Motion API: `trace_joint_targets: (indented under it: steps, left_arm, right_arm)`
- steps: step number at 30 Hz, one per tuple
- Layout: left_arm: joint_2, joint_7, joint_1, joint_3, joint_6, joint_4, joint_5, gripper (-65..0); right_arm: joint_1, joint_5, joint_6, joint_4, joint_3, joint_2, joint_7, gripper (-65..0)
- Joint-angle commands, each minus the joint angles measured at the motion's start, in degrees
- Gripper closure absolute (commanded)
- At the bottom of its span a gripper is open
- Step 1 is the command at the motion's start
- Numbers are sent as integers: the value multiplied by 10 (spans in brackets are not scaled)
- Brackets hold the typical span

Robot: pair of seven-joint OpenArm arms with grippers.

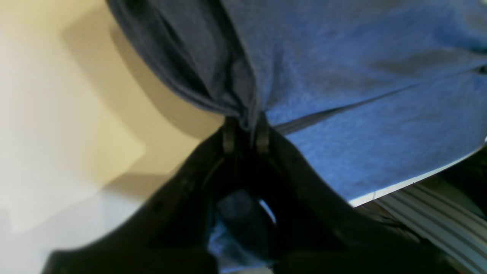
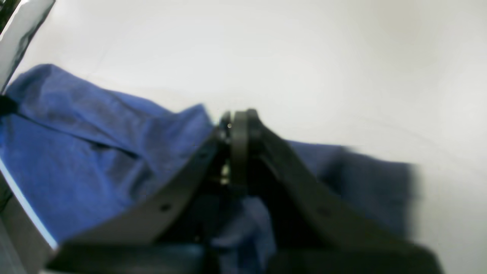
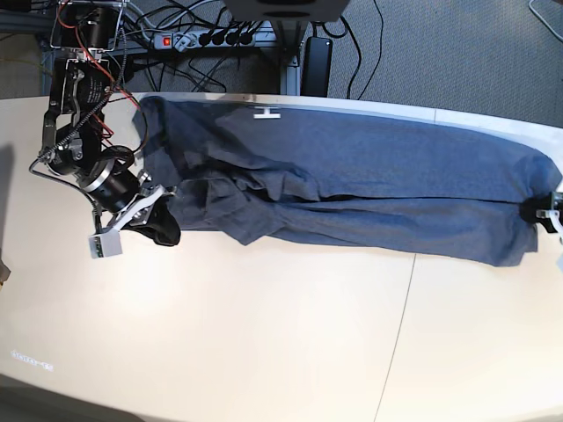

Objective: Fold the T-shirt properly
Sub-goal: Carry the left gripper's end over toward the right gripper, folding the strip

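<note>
Pale bench with a grey floor and cables beyond its far edge. Shirt lies stretched along the far edge, long axis running end to end of the bench, bunched and creased toward the base view's left end, flatter toward the right end.

Right gripper sits at the bunched end; the wrist view shows its jaws fully together, cloth beside and under them, but whether any is pinched I cannot tell. Left gripper is at the opposite end, jaws nearly together and pinching a gathered edge of cloth.

Judgement: the left arm is moving its end of the shirt; this fold carries cloth along that axis.
</note>
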State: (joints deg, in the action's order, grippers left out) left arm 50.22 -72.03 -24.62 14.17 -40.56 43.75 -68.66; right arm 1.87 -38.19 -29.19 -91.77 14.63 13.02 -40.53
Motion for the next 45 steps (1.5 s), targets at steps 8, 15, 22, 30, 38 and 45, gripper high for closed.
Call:
trace_joint_targets:
  steps: [8, 15, 22, 30, 38, 45]
  left_arm:
    - [17, -35, 32, -4, 6, 153, -32, 0]
    - [7, -40, 102, -4, 6, 349, 6, 0]
    - [-76, -30, 135, -4, 6, 436, 30, 0]
    - [-172, -16, 136, -4, 6, 436, 82, 0]
    - [-191, -19, 146, -3, 6, 436, 80, 0]
    - [-204, -22, 163, -3, 6, 437, 63, 0]
  right_arm:
    - [-14, -12, -43, -12, 19, 6, 13, 0]
    - [-15, -9, -43, -12, 19, 6, 13, 0]
    - [-15, 19, -43, -12, 19, 6, 13, 0]
    - [-15, 33, -43, -12, 19, 6, 13, 0]
    - [-15, 39, -43, -12, 19, 6, 13, 0]
    - [-15, 39, -43, -12, 19, 6, 13, 0]
